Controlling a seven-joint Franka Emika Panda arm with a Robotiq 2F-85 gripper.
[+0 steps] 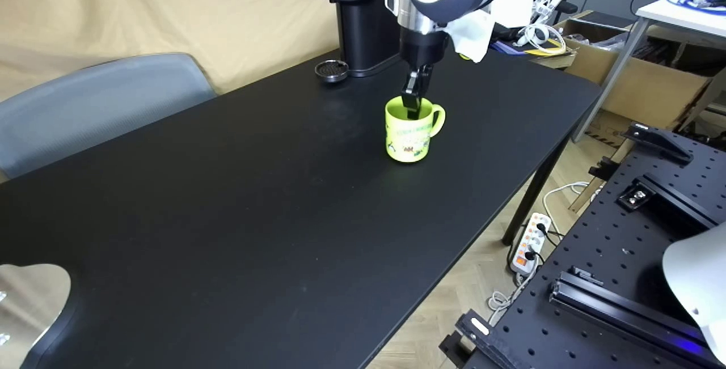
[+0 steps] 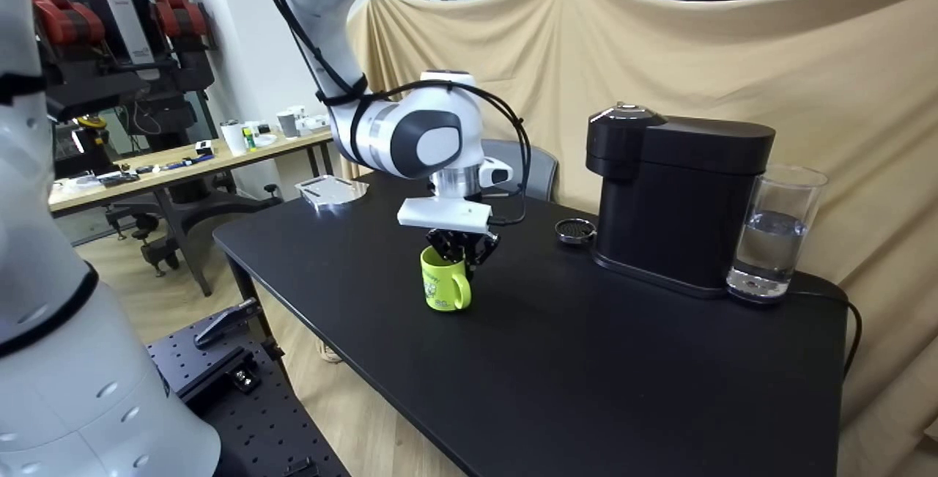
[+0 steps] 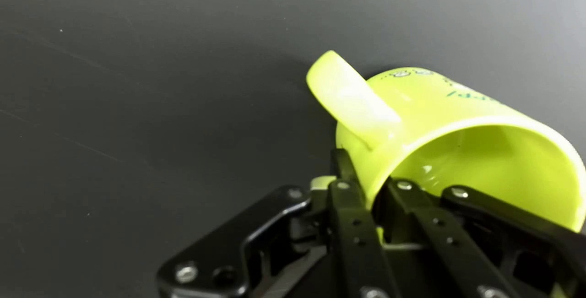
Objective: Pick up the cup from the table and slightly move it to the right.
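Observation:
The cup, a small lime-green mug point(image 1: 405, 136) with a printed side and a side handle, is upright at the black table point(image 1: 255, 216). It also shows in an exterior view point(image 2: 442, 288) and large in the wrist view point(image 3: 421, 105). My gripper point(image 1: 414, 105) points down at its rim. In the wrist view the gripper point(image 3: 368, 176) straddles the wall near the handle, one finger inside and one outside, both close against it. The inner fingertip is partly hidden. I cannot tell whether the mug's base touches the table.
A black coffee machine point(image 2: 681, 206) stands at the table's back edge with a clear water tank point(image 2: 773, 242). A small round metal filter point(image 1: 332, 71) lies beside it. A shiny metal plate point(image 2: 331, 191) is at the far end. A grey chair point(image 1: 108, 108) stands behind the table.

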